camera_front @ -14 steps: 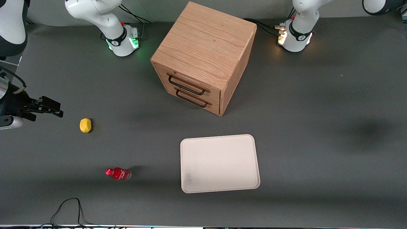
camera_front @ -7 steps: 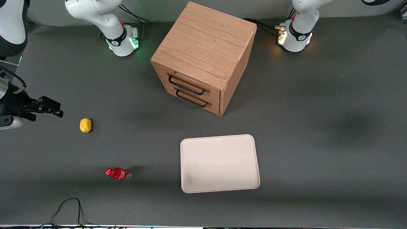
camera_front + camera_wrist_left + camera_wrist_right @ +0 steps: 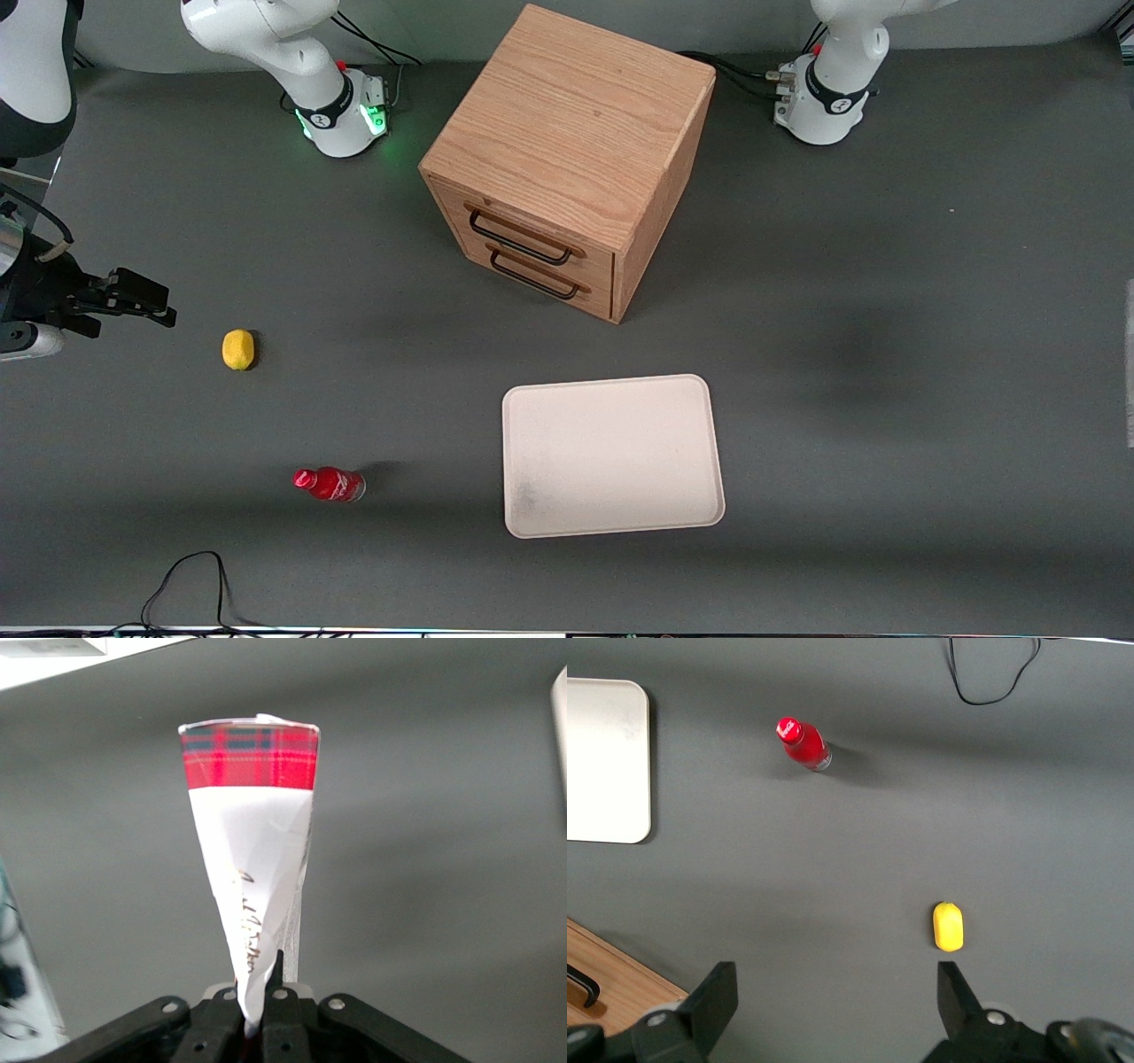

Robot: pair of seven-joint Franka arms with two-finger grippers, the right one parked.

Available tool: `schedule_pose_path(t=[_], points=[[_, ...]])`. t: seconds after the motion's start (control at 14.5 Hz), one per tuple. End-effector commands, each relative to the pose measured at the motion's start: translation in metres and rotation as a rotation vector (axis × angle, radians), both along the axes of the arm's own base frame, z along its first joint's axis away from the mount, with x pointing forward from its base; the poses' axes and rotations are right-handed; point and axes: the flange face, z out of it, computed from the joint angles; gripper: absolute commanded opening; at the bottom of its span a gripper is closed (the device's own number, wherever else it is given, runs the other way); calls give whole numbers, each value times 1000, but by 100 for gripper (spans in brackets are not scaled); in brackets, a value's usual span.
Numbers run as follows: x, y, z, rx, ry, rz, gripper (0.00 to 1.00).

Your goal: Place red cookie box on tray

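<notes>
In the left wrist view my left gripper (image 3: pixel 263 989) is shut on the red cookie box (image 3: pixel 252 859). The box is a slim carton with a white face and a red tartan band at its outer end. It is held above the bare grey table and sticks straight out from the jaws. In the front view the gripper itself is out of frame; only a pale strip (image 3: pixel 1130 354) shows at the edge toward the working arm's end. The cream-white tray (image 3: pixel 611 456) lies flat, nearer the front camera than the cabinet, with nothing on it. It also shows in the right wrist view (image 3: pixel 602 762).
A wooden drawer cabinet (image 3: pixel 567 159) with both drawers shut stands farther from the camera than the tray. A yellow lemon (image 3: pixel 237 349) and a small red bottle (image 3: pixel 330 484) lie toward the parked arm's end. A black cable (image 3: pixel 190 576) loops at the front edge.
The soft shadow on the table has slid from the working arm's end toward the tray. A pale strip has appeared at that edge. The orange light at the working arm's base has gone out.
</notes>
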Motion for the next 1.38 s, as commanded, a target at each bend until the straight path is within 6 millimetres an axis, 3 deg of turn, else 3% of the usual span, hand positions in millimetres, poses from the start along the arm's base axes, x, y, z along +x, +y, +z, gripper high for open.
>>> schedule_pose_path(t=[0.0, 0.35, 0.76, 1.11, 1.31], points=[[-11, -68, 8, -14, 0, 124, 0], [-15, -207, -2, -10, 3, 181, 0], [-35, -341, -17, -35, -10, 300, 0], [-43, -411, -28, -93, -34, 321, 0], [-32, -424, -56, -101, -36, 331, 0]])
